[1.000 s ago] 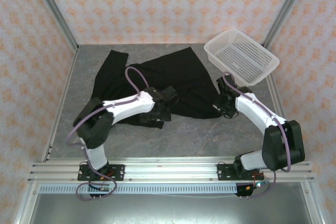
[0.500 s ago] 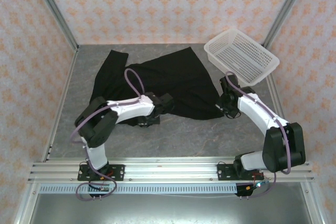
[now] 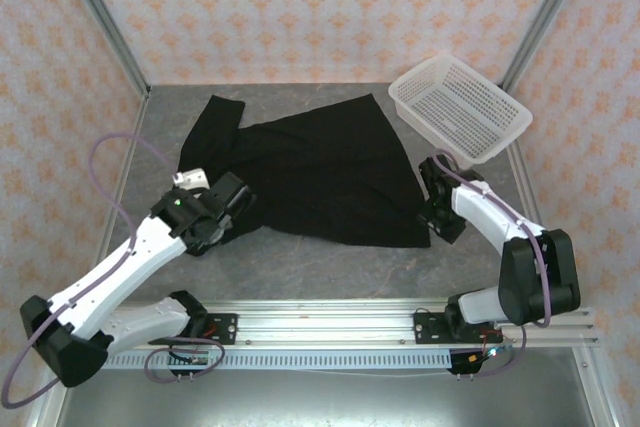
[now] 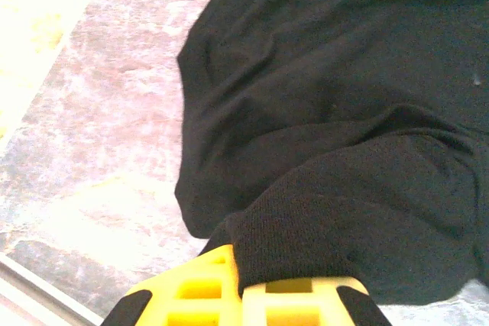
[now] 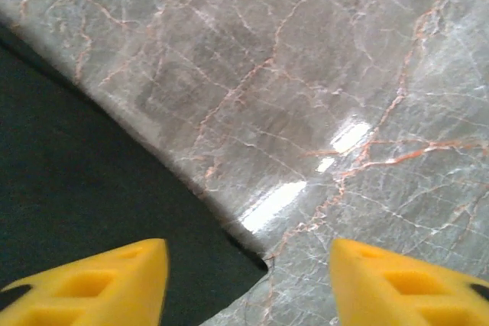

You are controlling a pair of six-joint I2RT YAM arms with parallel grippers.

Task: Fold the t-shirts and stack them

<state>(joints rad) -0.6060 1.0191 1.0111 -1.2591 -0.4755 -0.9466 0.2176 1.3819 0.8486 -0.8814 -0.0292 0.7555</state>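
The black short-sleeved cloth t-shirt [image 3: 320, 167] lies spread, plain side up, on the grey marbled worktop [image 3: 330, 267]. The left hand [image 3: 226, 205] is clamped on a fold of its near-left edge. The right hand [image 3: 441, 215] stands wide above the near-right corner, holding nothing. For a flat shirt, I think the 2 hands should pull the hem taut and level.

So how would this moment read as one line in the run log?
left pincer: shut on t-shirt edge | right pincer: open over t-shirt corner | t-shirt: spread on table, not yet folded
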